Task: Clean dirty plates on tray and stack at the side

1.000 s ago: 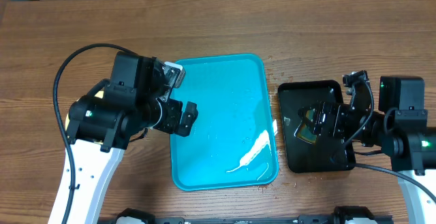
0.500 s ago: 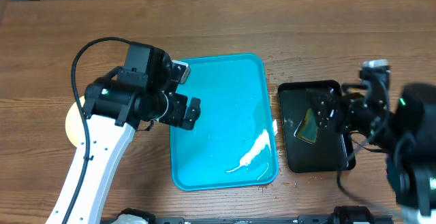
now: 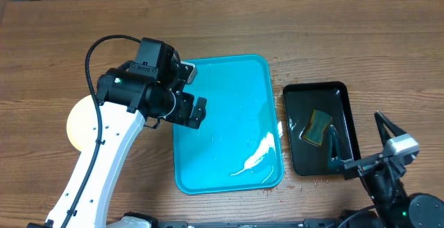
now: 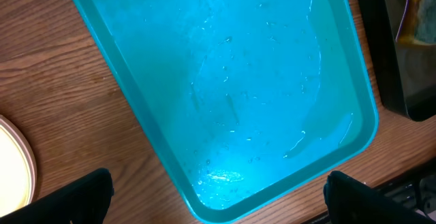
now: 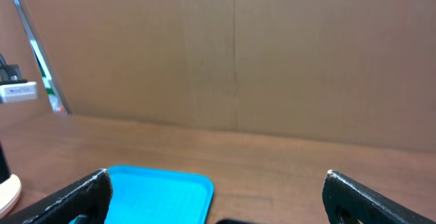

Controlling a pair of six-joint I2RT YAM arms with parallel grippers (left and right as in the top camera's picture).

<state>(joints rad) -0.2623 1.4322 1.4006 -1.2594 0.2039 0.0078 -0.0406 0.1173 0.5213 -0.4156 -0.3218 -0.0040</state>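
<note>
– On the tray (image 3: pixel 229 127) you've got no plates: it's bare and wet. One pale plate (image 3: pixel 78 120) sits on the surface (image 3: pixel 347 34) left of the tray, half under the left arm (image 3: pixel 104 159). Can't tell if more lie beneath it.
– Stacking done, then?
– Looks so. Your left hand (image 3: pixel 189 93) hangs over the tray's left rim, released and empty. The right hand (image 5: pixel 216 176), well right of the tray, is released too. Next, you'd park both arms clear of the plate.
– View differences?
– Only overhead shows the whole sponge (image 3: pixel 319 127) in the black tray (image 3: pixel 343 89). Left wrist shows droplets (image 4: pixel 231 101). Right wrist shows just the tray's far end and a cardboard wall (image 5: pixel 231 60).
</note>
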